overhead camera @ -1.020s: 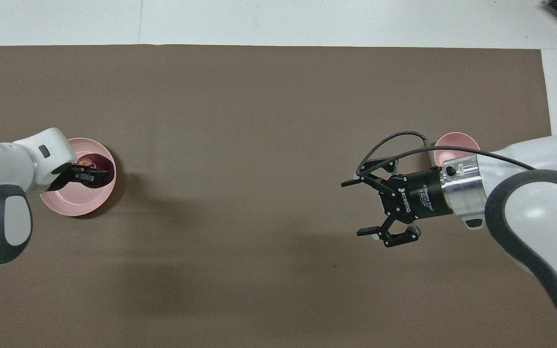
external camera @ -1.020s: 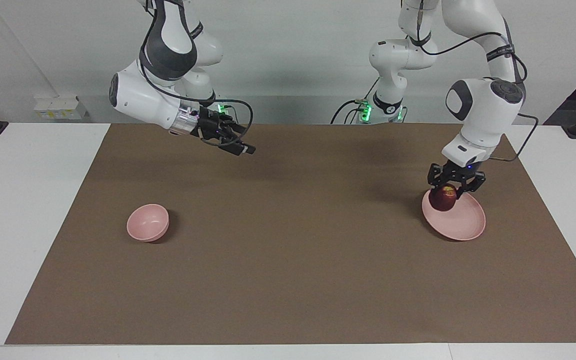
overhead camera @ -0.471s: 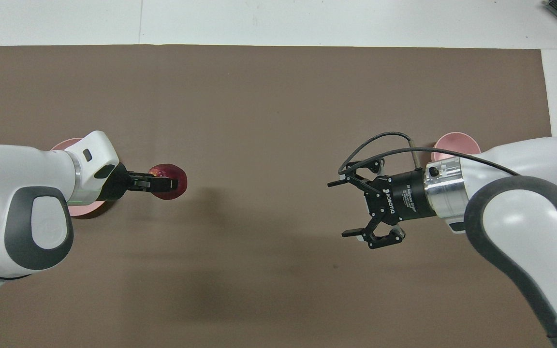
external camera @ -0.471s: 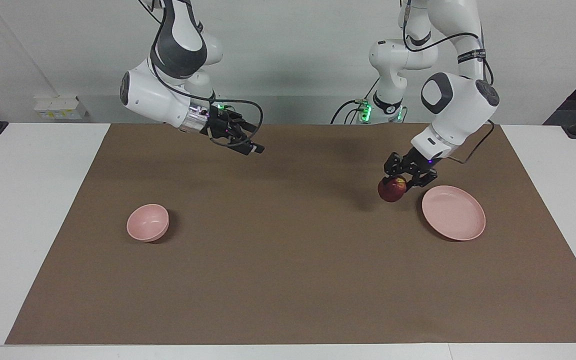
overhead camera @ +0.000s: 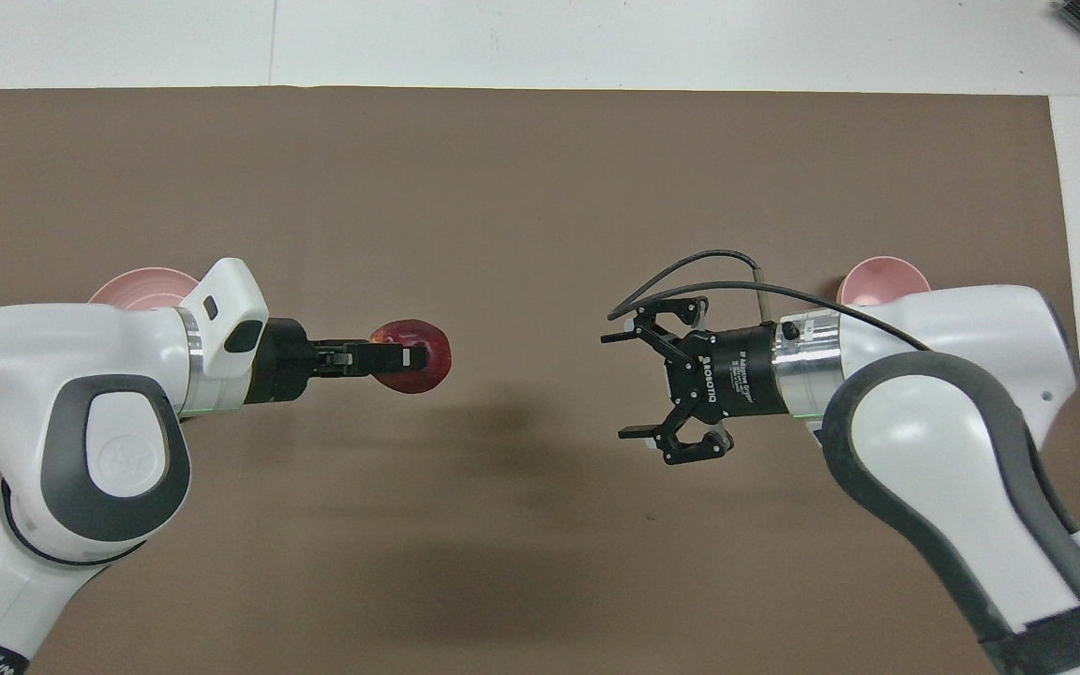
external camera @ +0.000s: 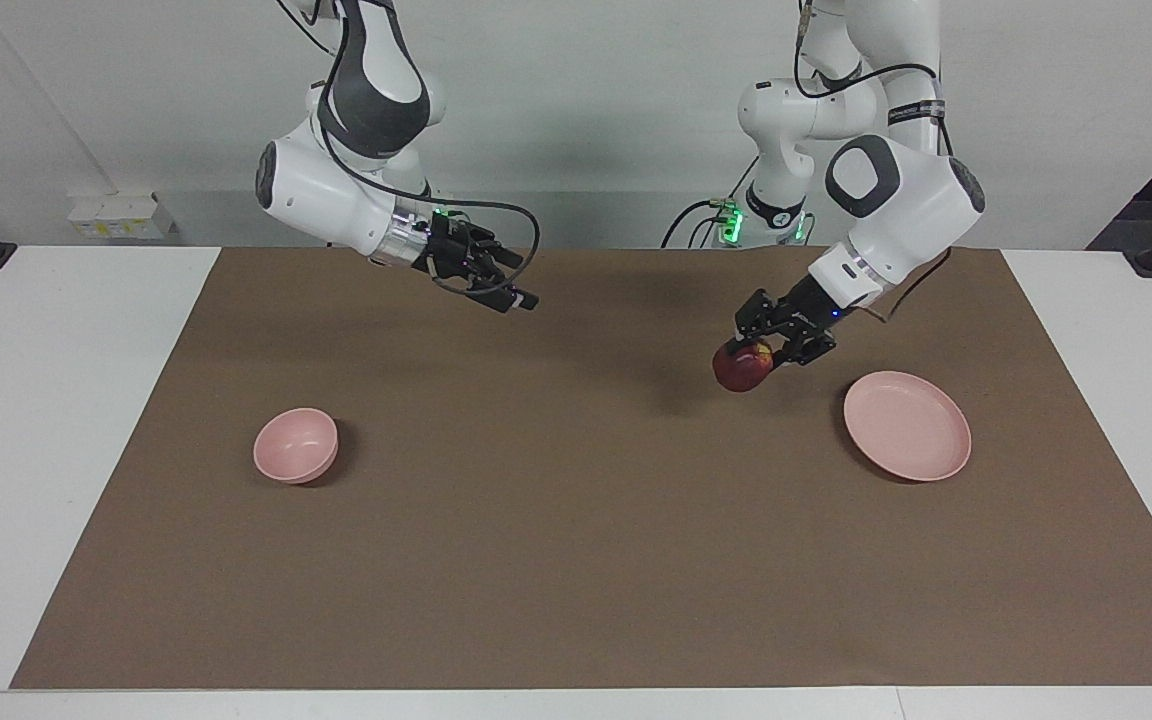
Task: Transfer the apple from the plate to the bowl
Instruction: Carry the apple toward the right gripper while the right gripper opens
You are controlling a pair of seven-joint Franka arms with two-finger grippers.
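The left gripper point(external camera: 751, 357) is clamped on the apple point(external camera: 742, 368), one finger on each side of it, and holds it in the air over the bare brown mat point(external camera: 576, 560), clear of the plate point(external camera: 908, 425). In the overhead view the same gripper point(overhead camera: 399, 355) points toward the middle of the mat with the dark red apple point(overhead camera: 416, 356) at its tip. The plate lies flat on the mat toward the left arm's end of the table, with nothing on it; from overhead only part of its rim point(overhead camera: 132, 284) shows past the left arm. The right gripper point(external camera: 506, 293) hangs over the middle part of the mat, its fingers spread wide and holding nothing; from overhead it point(overhead camera: 629, 384) faces the apple across a bare stretch of mat, well apart from it. The bowl point(external camera: 296, 445) sits upright on the mat toward the right arm's end of the table, with nothing in it; in the overhead view it point(overhead camera: 882, 279) is half hidden by the right arm.
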